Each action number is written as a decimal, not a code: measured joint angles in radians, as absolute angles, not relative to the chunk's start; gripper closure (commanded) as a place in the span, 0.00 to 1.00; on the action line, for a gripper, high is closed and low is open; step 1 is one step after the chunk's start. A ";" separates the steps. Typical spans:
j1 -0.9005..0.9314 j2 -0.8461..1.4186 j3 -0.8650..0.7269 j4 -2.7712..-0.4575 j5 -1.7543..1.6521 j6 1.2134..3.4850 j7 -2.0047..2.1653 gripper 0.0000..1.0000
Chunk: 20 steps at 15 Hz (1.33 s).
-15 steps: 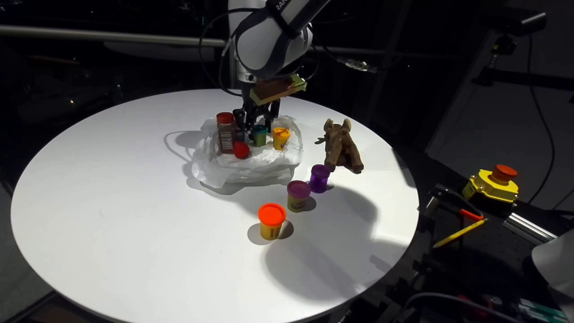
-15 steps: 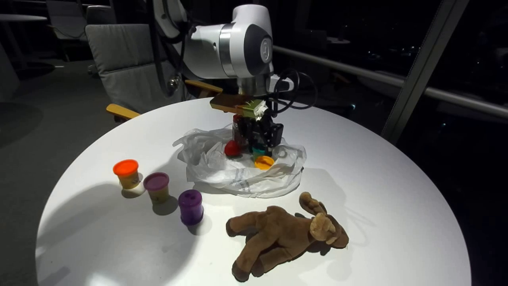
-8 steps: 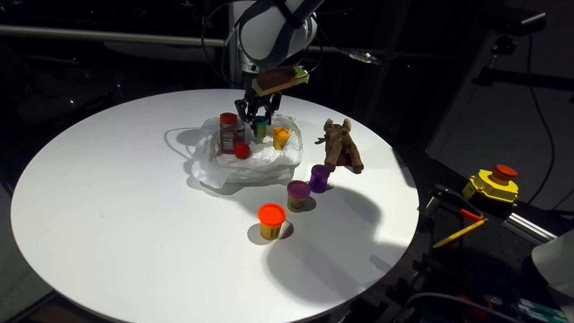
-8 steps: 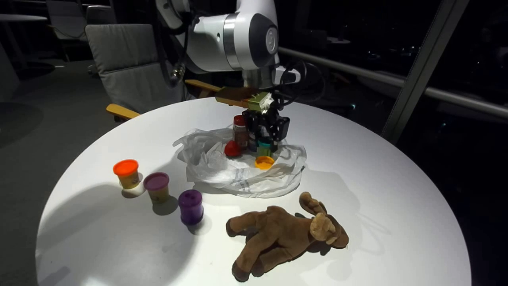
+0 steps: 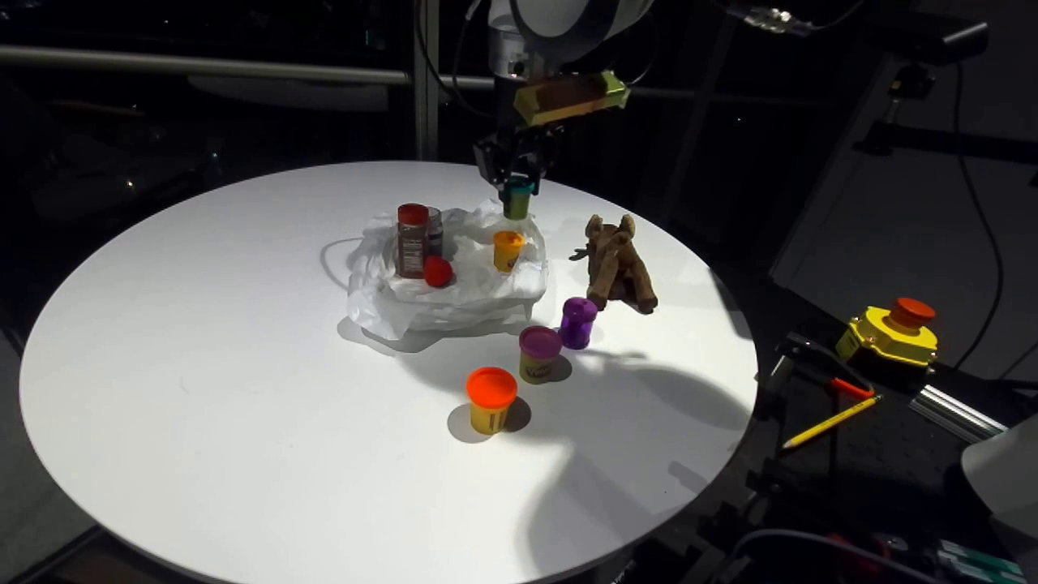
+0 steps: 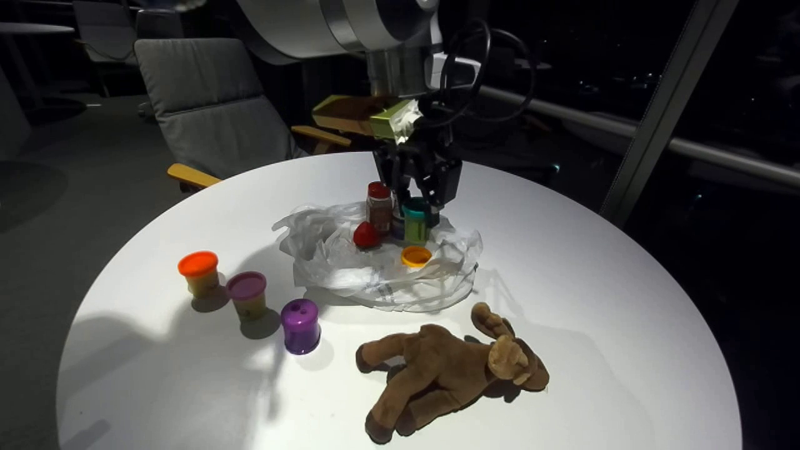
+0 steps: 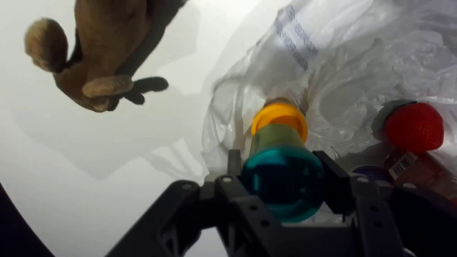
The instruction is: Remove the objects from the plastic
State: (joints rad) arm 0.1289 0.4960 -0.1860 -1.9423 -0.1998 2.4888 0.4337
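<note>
Bag point(image 6: 350, 284) on table point(image 6: 625, 350), jar point(image 6: 379, 212) inside; animal figure point(image 6: 444, 362) and three cups point(image 6: 247, 295) in row beside bag.

1. An exterior view looks down across the round table point(image 5: 243, 454).
2. An exterior view, nearer the brown animal figure point(image 6: 447, 362), faces a chair point(image 6: 200, 106).
3. The wrist view looks closely down; all three share the plastic bag point(image 7: 342, 71).
</note>
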 measured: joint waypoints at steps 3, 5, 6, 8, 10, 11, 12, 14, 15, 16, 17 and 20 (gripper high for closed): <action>0.150 0.395 -0.202 -2.110 -0.266 2.521 0.505 0.73; 0.161 0.337 -0.207 -2.228 -0.312 2.540 0.555 0.73; 0.164 0.311 -0.206 -2.290 -0.326 2.553 0.570 0.73; 0.165 0.265 -0.200 -2.413 -0.330 2.597 0.579 0.73; 0.165 0.220 -0.192 -2.534 -0.330 2.643 0.579 0.73; 0.165 0.199 -0.189 -2.586 -0.330 2.662 0.579 0.73; 0.164 0.180 -0.186 -2.629 -0.330 2.676 0.579 0.73; 0.158 0.158 -0.181 -2.695 -0.321 2.721 0.579 0.73; 0.148 0.155 -0.174 -2.719 -0.297 2.766 0.575 0.73; 0.136 0.157 -0.167 -2.738 -0.269 2.815 0.570 0.73; 0.127 0.161 -0.162 -2.753 -0.242 2.862 0.567 0.73; 0.121 0.194 -0.158 -2.756 -0.193 2.959 0.564 0.21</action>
